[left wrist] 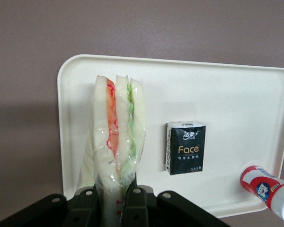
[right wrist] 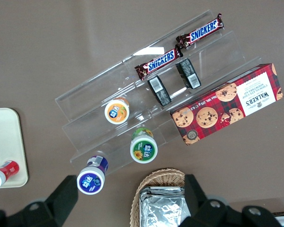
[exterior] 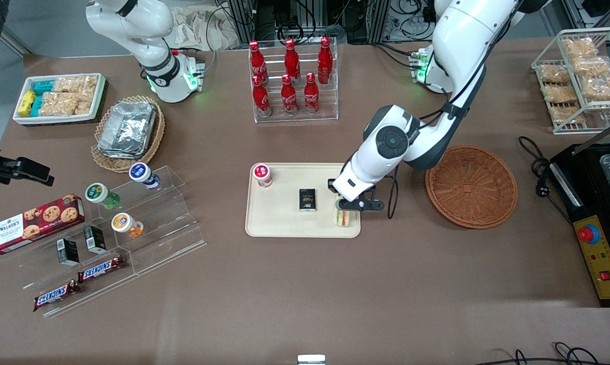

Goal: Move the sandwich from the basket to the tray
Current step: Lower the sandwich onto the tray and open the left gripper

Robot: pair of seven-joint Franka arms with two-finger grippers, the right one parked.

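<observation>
Your gripper (exterior: 346, 207) is over the tray (exterior: 279, 225), at its end nearest the basket (exterior: 471, 185), and it's clamped on the sandwich (left wrist: 117, 137). In the wrist view you can see the 2 fingers (left wrist: 132, 201) pinching the wrapped wedge at its narrow end, with the 3 bread slices and the orange, red and green filling standing on edge above the tray surface. Can't tell whether the sandwich is actually touching the tray. Also on your tray: 1 black tissue pack (exterior: 307, 199) near the middle and 1 red-capped bottle (exterior: 262, 175) at the corner toward the parked arm. The basket sits just beside the tray.
</observation>
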